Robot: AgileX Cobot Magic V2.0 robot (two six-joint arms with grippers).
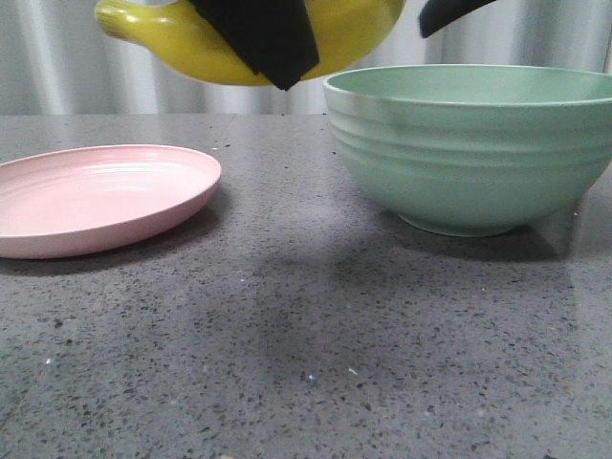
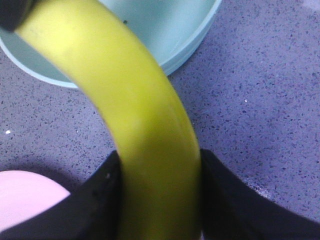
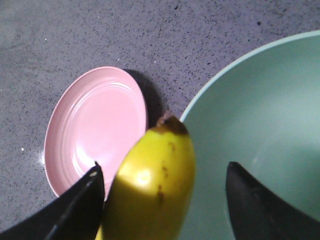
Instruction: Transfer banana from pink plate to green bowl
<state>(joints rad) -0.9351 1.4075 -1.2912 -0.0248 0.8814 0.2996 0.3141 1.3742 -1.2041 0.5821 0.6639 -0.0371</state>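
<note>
My left gripper (image 2: 160,200) is shut on the yellow banana (image 2: 135,110) around its middle and holds it high above the table. In the front view the banana (image 1: 182,38) hangs at the top, between the empty pink plate (image 1: 96,196) and the green bowl (image 1: 469,153), with one end near the bowl's rim. My right gripper (image 3: 165,172) is open; the banana's dark-tipped end (image 3: 155,185) lies between its fingers, against one and apart from the other. Below it are the plate (image 3: 95,125) and the empty bowl (image 3: 260,120).
The grey speckled tabletop (image 1: 287,363) stretches in front of the plate and bowl. A pale corrugated wall (image 1: 57,67) stands behind them. The bowl (image 2: 165,25) and the plate's edge (image 2: 25,197) also show in the left wrist view.
</note>
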